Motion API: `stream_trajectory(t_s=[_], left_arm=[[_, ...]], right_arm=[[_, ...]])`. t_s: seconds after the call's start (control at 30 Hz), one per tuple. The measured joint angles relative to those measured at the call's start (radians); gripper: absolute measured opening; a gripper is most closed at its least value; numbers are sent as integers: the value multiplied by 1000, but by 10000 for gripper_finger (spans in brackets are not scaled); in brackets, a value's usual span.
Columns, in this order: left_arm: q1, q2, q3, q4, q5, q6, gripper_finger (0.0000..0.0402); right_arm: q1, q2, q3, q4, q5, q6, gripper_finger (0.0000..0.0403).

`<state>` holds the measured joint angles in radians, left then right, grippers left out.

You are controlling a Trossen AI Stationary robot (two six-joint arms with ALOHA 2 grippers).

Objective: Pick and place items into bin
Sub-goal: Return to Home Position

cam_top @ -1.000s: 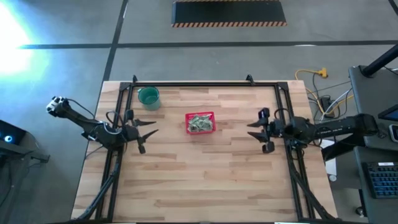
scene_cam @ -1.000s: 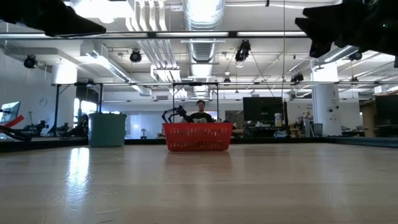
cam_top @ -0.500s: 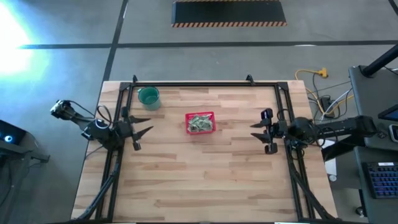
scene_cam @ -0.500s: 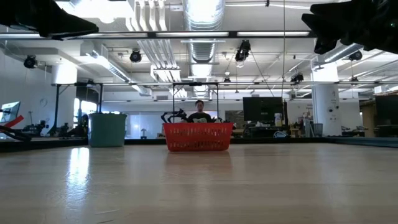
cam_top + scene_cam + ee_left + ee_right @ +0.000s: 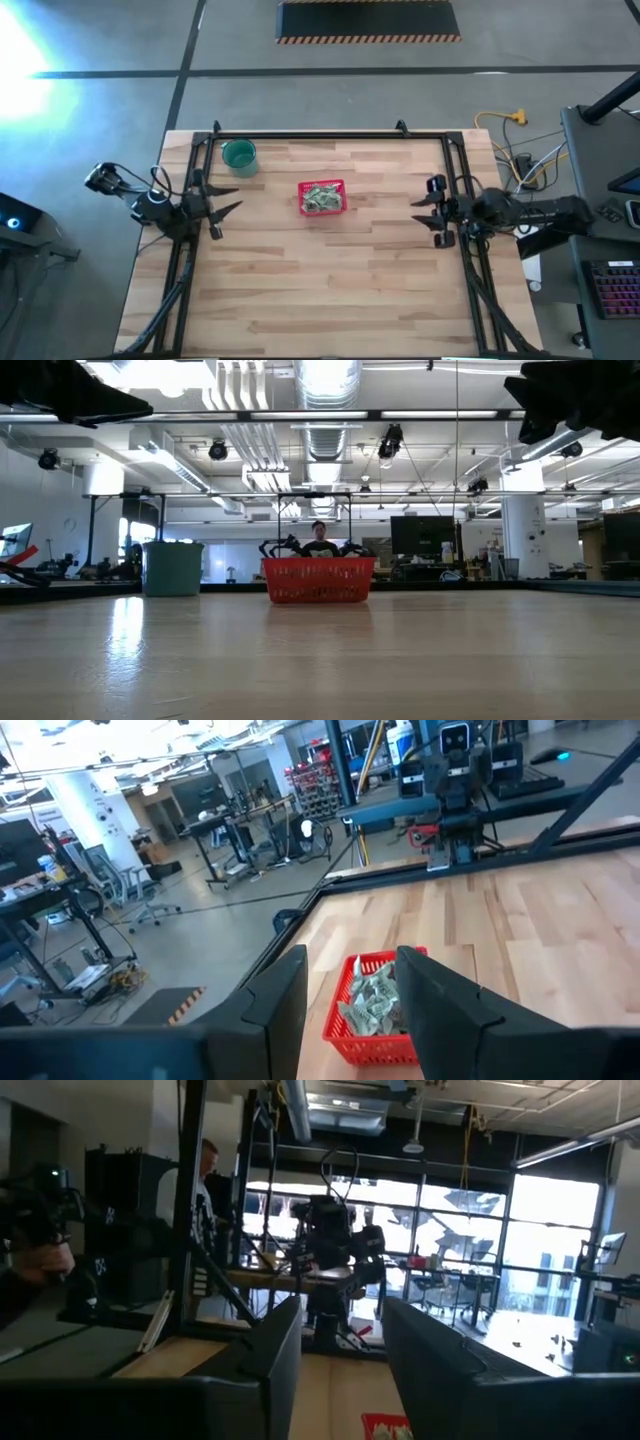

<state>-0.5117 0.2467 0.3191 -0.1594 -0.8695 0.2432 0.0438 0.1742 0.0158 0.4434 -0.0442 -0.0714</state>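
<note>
Packets (image 5: 321, 201) heaped in red basket (image 5: 318, 582) mid-worktop (image 5: 320, 290); left jaws and right jaws both spread and empty at opposite worktop edges, so homing is best done high, slow and clear of the basket.

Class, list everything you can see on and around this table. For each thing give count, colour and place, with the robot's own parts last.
table: one, pale wood, under both arms
basket: one, red, about mid-table
packets: a heap, too many to count, green-and-white, inside the basket
cup: one, teal, table corner near the left arm
person: one, beyond the table, behind the basket
left gripper: one, dark, open, above the table's left edge
right gripper: one, dark, open, above the table's right edge
</note>
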Motion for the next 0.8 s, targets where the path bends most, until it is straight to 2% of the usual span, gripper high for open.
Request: stream_trajectory(t_s=[0.23,0.47,0.5,0.57,0.63,0.7,0.73,0.8], left_arm=[[0,-56,0,-2,1,-27,137],[0,-143,-2,83,21,-87,137],[0,-150,-7,85,76,-60,137],[0,-165,-25,88,285,25,137],[0,-162,-46,163,502,114,137],[0,-154,-63,226,656,177,137],[0,-148,-69,236,681,186,137],[2,-113,-80,284,668,190,137]], right_arm=[[0,-76,0,-60,-9,-11,128],[0,-109,0,-104,-9,-11,134],[0,-109,0,-104,-9,-12,134],[0,-109,0,-104,-9,-12,135],[0,-109,0,-104,-9,-11,133],[0,-109,0,-102,-9,-10,131],[0,-109,0,-102,-9,-10,129],[0,-109,0,-101,-9,-10,127]])
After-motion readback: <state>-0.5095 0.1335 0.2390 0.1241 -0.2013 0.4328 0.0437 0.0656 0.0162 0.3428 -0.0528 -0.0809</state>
